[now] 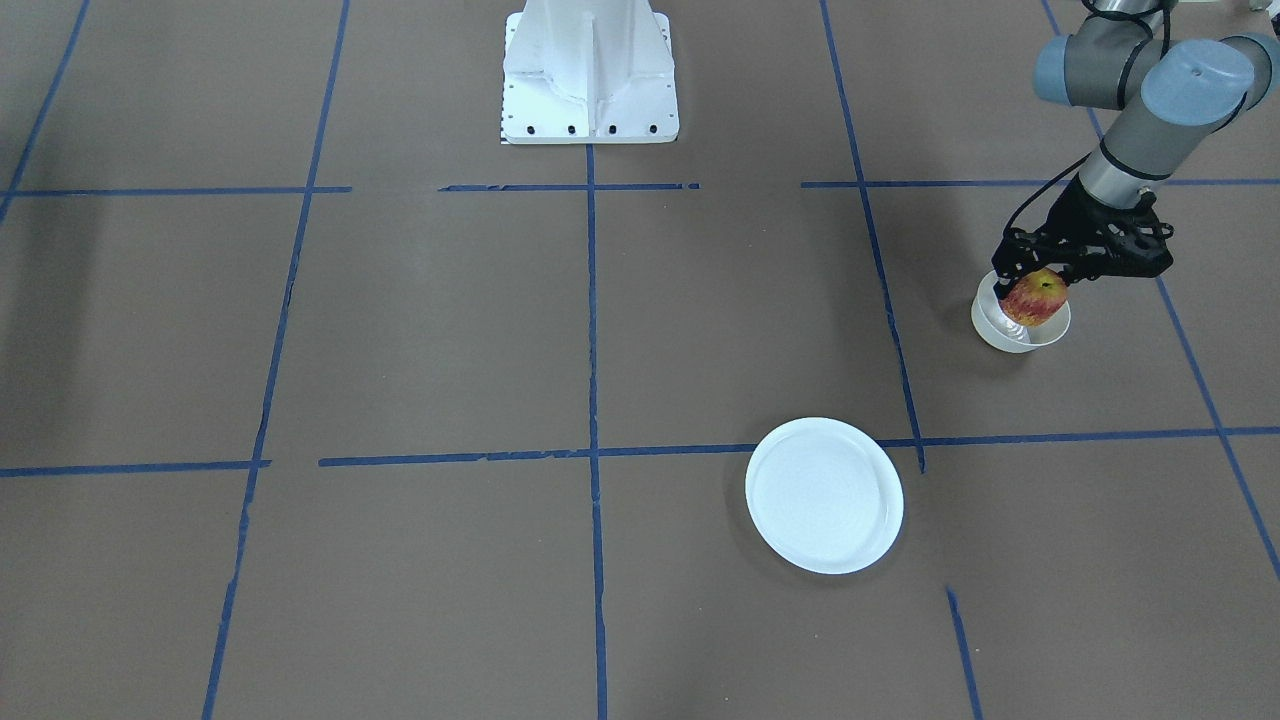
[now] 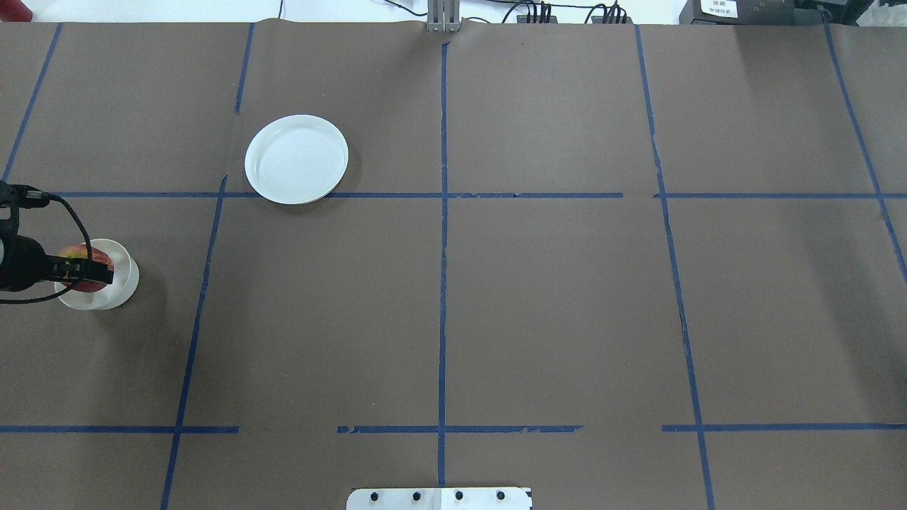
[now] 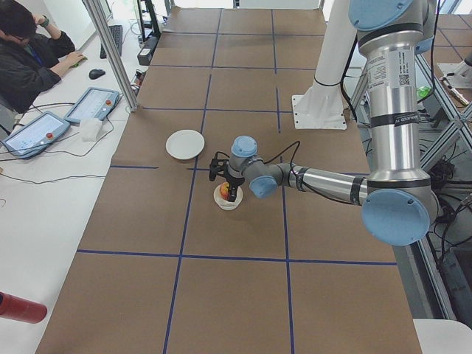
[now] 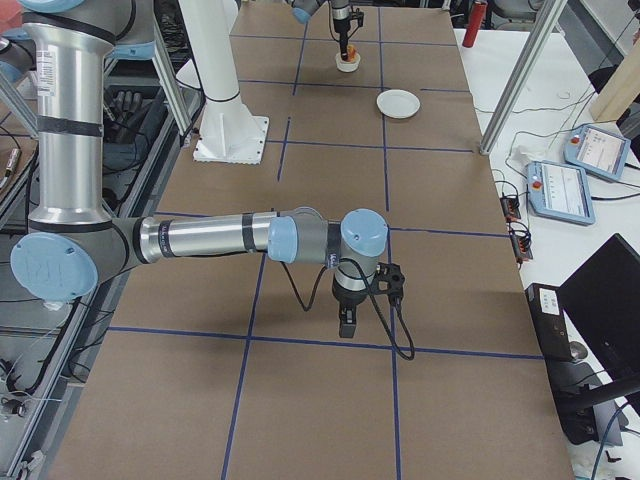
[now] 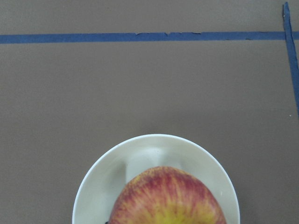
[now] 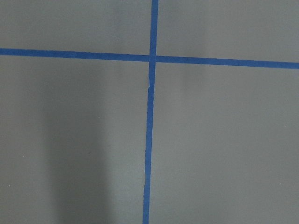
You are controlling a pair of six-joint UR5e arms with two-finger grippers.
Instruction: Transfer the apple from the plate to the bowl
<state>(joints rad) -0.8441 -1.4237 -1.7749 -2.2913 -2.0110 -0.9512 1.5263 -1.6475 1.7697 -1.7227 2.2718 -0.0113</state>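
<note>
The red and yellow apple is between the fingers of my left gripper, which is opening to let go of it in the small off-white bowl. In the overhead view the apple and gripper cover the left part of the bowl. The left wrist view shows the apple inside the bowl. The flat white plate lies bare, well apart from the bowl. My right gripper shows only in the exterior right view, pointing down over the table; I cannot tell if it is open or shut.
The table is covered in brown paper with blue tape lines. The robot's white base stands at the middle of the near edge. An operator sits at a side desk with tablets, off the table.
</note>
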